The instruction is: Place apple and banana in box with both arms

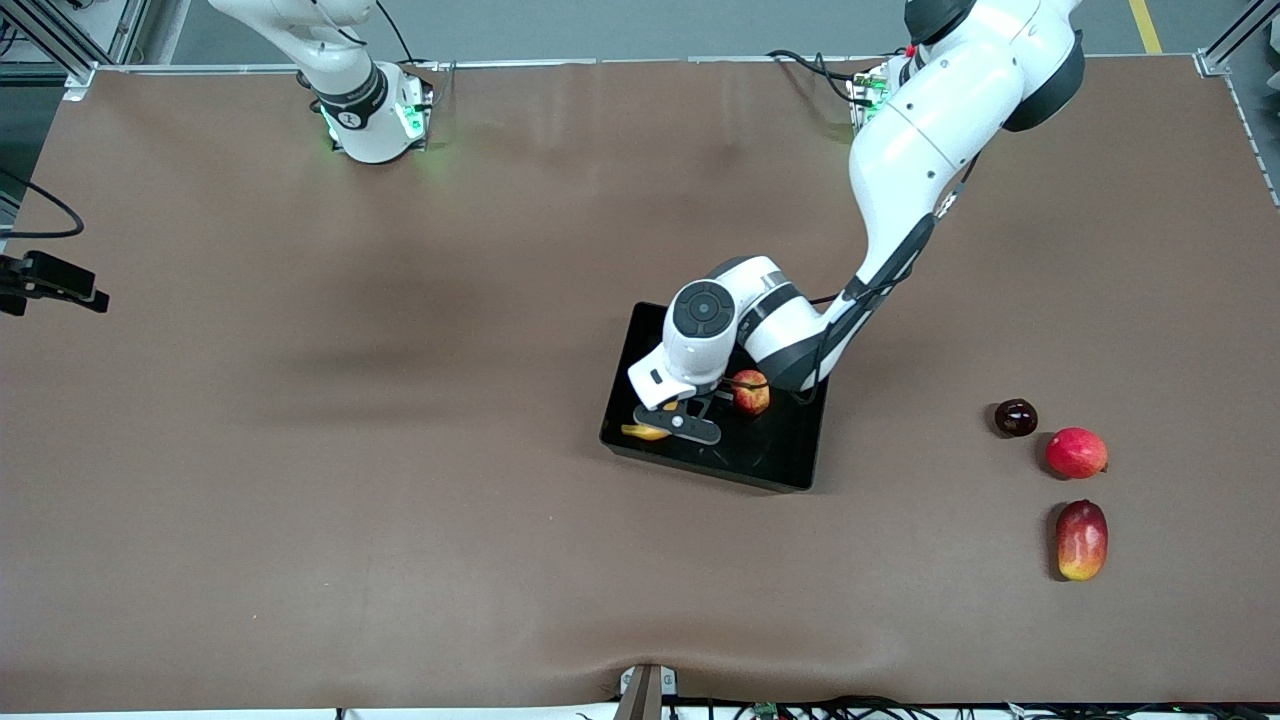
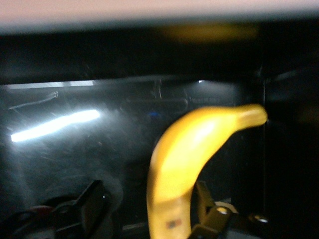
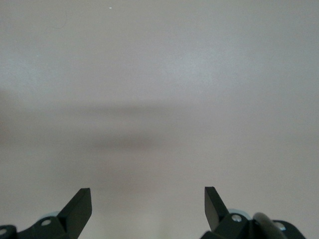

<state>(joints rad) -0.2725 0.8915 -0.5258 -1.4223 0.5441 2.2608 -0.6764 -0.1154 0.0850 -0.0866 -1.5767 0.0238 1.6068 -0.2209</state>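
The black box (image 1: 775,462) sits mid-table. The apple (image 1: 751,392) lies in it. The banana (image 1: 645,432) also lies in the box, at the corner nearer the front camera and toward the right arm's end. My left gripper (image 1: 690,420) is low inside the box, over the banana. In the left wrist view the banana (image 2: 184,159) lies between my open fingers (image 2: 94,201), close to one finger and apart from the other, with the box floor (image 2: 75,149) under it. My right gripper (image 3: 148,204) is open and empty over bare brown table; it is at the left edge of the front view.
Three loose fruits lie toward the left arm's end of the table: a dark round one (image 1: 1015,417), a smooth pinkish-red one (image 1: 1076,452) and an oblong red-and-yellow one (image 1: 1081,539). The left arm's forearm (image 1: 790,330) hangs over the box.
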